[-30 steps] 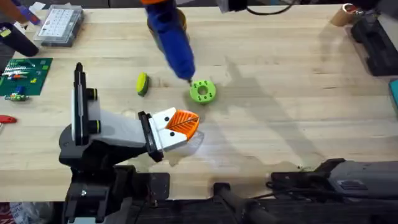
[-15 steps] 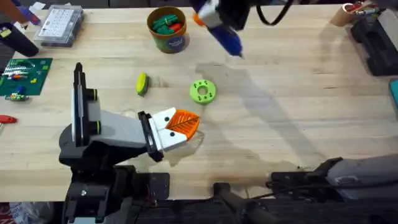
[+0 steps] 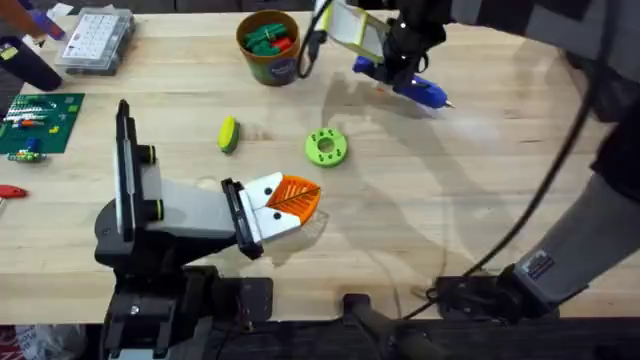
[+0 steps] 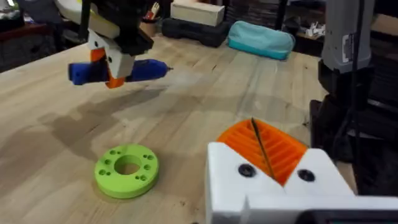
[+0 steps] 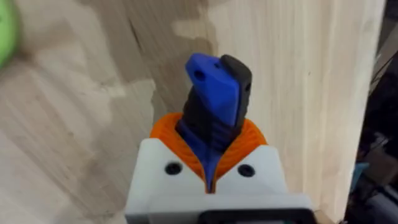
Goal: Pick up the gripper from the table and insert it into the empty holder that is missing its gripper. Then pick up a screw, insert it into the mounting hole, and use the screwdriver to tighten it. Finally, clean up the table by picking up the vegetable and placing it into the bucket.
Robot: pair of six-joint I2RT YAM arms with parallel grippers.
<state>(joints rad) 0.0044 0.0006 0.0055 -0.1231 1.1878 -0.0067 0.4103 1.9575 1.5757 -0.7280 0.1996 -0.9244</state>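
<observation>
Landmark: green disc (image 3: 326, 147). Since half a second ago my right gripper (image 3: 397, 62) has swung further from the disc, toward the far right of it, and dropped lower; the screwdriver (image 3: 412, 87) now lies nearly level just above the desk (image 3: 480, 180), bit pointing away from the disc. A second ago it stood steep with its tip right by the disc. My right arm now cuts across the near right of the overhead view, where before only its base showed.

Right fingers (image 5: 163, 160) are clamped on the screwdriver body; the blue and black end sticks out between the orange pads in the right wrist view.

My left gripper (image 3: 290, 197) sits just on the near side of the disc, unchanged, its orange pads pressed together with nothing between them, as the left wrist view shows too.

The vegetable (image 3: 228, 134) lies on the desk left of the disc, not moved. The bucket (image 3: 270, 46) stands beyond the disc, to the far left of it, with green and red bits inside. My left arm is well left of the disc, on the near side.

Extras: a clear parts box (image 3: 95, 40) and a green circuit board (image 3: 38, 122) far left of the disc. Nothing lies between vegetable and bucket.
</observation>
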